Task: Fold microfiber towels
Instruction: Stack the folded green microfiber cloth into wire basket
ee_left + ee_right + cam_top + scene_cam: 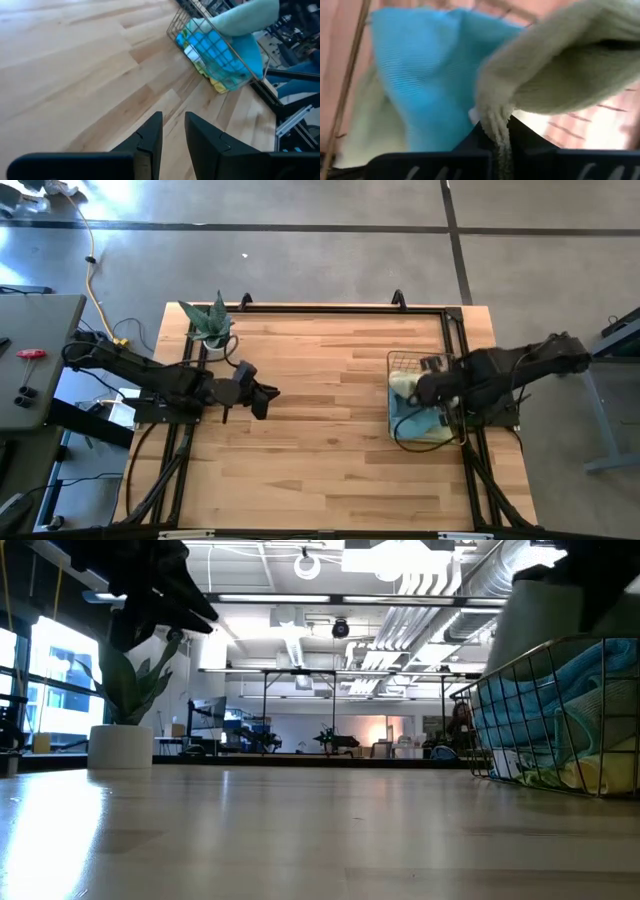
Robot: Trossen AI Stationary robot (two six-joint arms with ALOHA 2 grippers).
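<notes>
The right gripper (496,131), poised over the wire basket (397,362) at the right side of the wooden table (320,440), has its two dark fingers pressed together on a fold of a pale green towel (560,65), which drapes up and away from the fingertips. Just behind that pinched cloth lies a light blue towel (425,65), spread across the basket's interior, with another pale cloth (365,130) showing at its edge against the basket's wire rim.

Seen level across the tabletop, the basket sits at the far right, blue cloth bunched behind its wires and a yellowish towel (590,775) pressed low against the mesh. The pale towel bulges above the rim.

On the opposite side of the table, well apart from the basket, the left gripper (268,398) hangs over bare wood with its fingers (150,140) set slightly apart and nothing between them, pointing across the boards toward the basket.

Behind the left arm, a potted plant (212,325) in a white pot stands near the table's back left corner. Beyond the table the room opens into a lit workshop with metal frames and ceiling ducts.
</notes>
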